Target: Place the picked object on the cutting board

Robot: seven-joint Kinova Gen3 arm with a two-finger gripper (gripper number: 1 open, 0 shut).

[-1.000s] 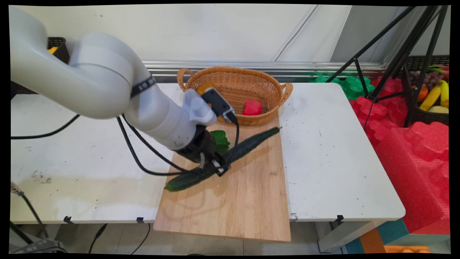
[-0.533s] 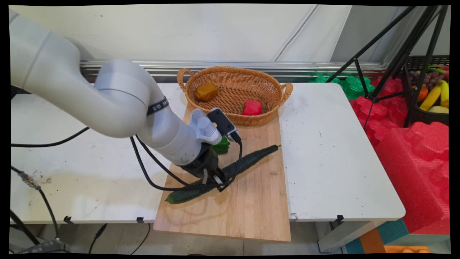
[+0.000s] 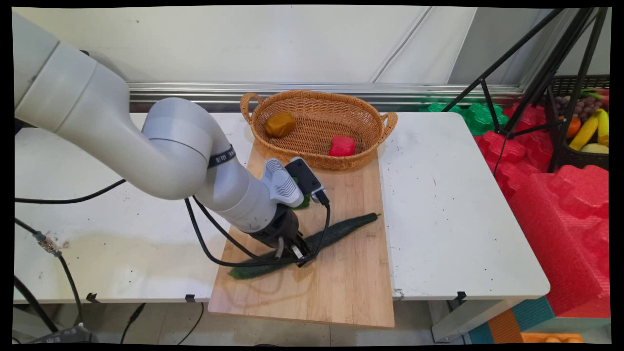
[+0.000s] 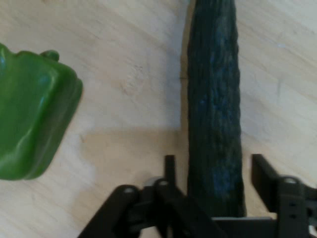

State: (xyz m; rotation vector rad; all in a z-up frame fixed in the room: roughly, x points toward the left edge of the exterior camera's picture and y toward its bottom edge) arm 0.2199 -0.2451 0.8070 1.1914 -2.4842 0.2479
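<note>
**Gripper Set Astride a Cucumber on the Cutting Board**

A wicker basket [image 3: 318, 127] is seen at the far end of a wooden cutting board [image 3: 341, 282], its near rim overlapping the board's far edge. Two things are held in it: a brownish-yellow item [image 3: 280, 124] at about 10 o'clock of the basket's floor, and a red pepper [image 3: 341, 145] at about 4 o'clock, close to the near wall. The two are well apart.

The board is laid on a white table [image 3: 453, 219], and its near end hangs past the table's near edge.

A long dark-green cucumber [image 3: 341, 230] is laid flat on the board, slanted, with one tip toward 2 o'clock and the other toward 8 o'clock. The black gripper [image 3: 295, 254] is lowered over it, somewhat nearer the 8 o'clock tip. In the hand view the cucumber [image 4: 214, 109] is seen running between the two fingers [image 4: 170, 168]; one finger is at or very near its side, while a gap is left at the other. The jaws are thus parted around the cucumber and not closed on it.

A green pepper [image 4: 30, 114] is seen on the board just beside the gripper, apart from the cucumber, at 9 o'clock in the hand view. In the main view it [image 3: 303, 201] is largely hidden behind the wrist.
</note>
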